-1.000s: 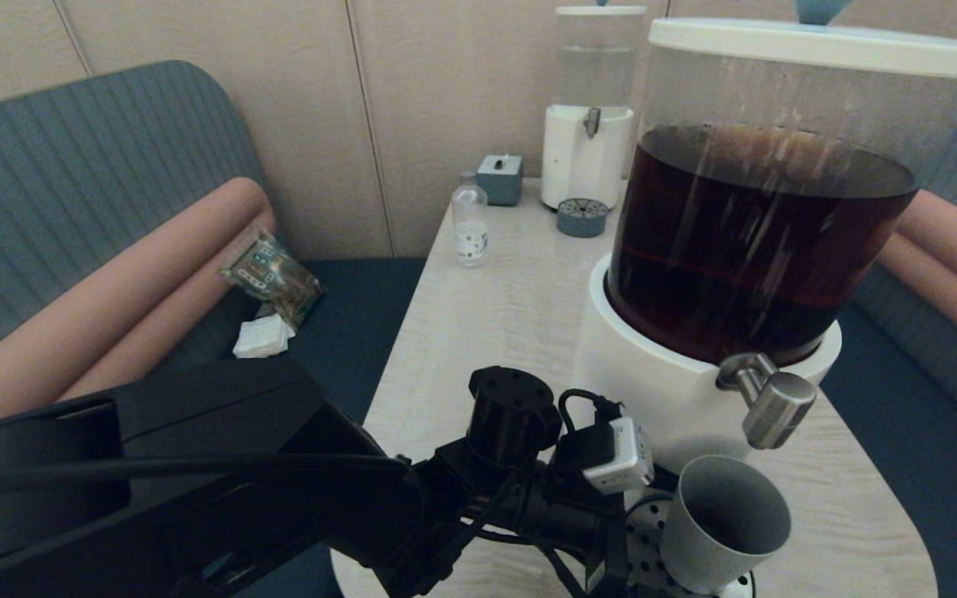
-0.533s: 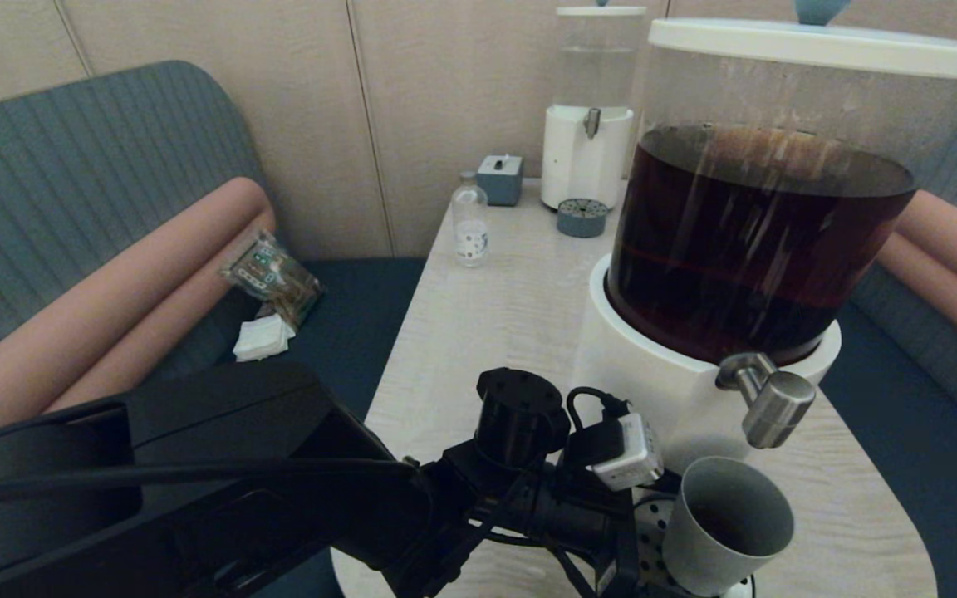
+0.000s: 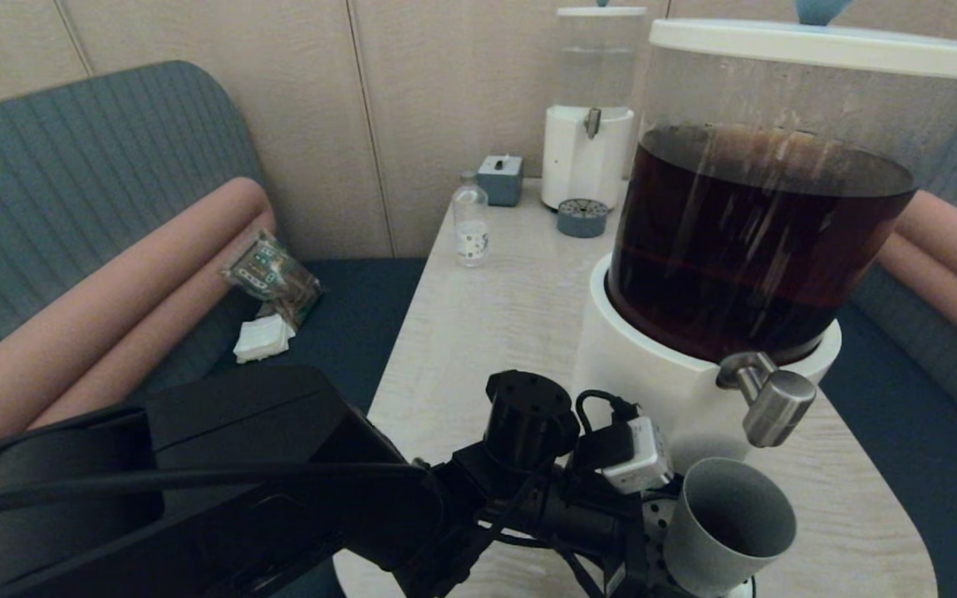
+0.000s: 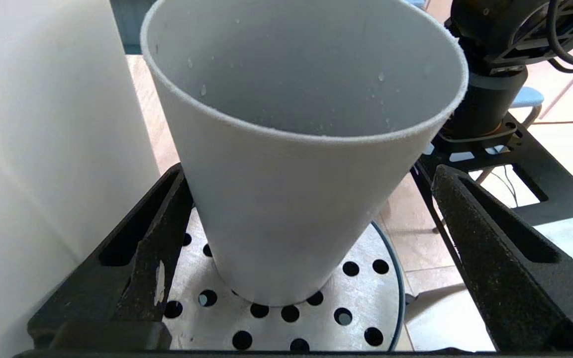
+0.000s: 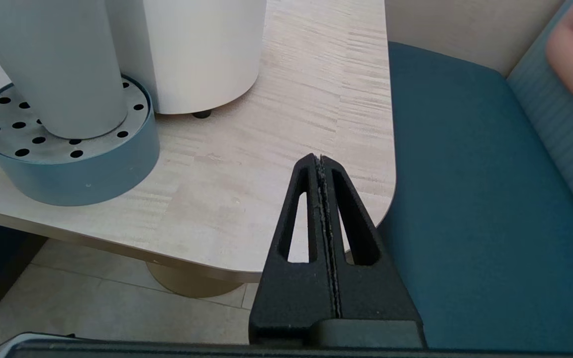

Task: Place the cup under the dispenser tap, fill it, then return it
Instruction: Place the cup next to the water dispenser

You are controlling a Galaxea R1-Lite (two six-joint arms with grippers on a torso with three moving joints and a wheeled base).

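Note:
The grey cup (image 3: 728,531) stands on the perforated drip tray (image 4: 366,298) right below the steel dispenser tap (image 3: 773,407) of the big dispenser (image 3: 761,224) with dark brown liquid. My left gripper (image 4: 309,171) is open around the cup (image 4: 291,199): one finger lies close against its side by the white base (image 4: 43,124), the other stands clear of it. Droplets dot the cup's inner wall; its bottom is hidden. In the right wrist view the cup (image 5: 62,64) sits upright on the tray (image 5: 82,174). My right gripper (image 5: 320,159) is shut and empty, low off the table's front right corner.
At the back of the table stand a small clear-liquid dispenser (image 3: 586,158), its small grey tray (image 3: 582,218), a grey box (image 3: 500,178) and a clear bottle (image 3: 470,224). A snack packet (image 3: 272,278) and tissue (image 3: 262,339) lie on the left sofa. The table edge (image 5: 266,273) is near.
My left arm has crept a little to the right toward the cup. The cup stays on the tray under the tap, shifted only slightly.

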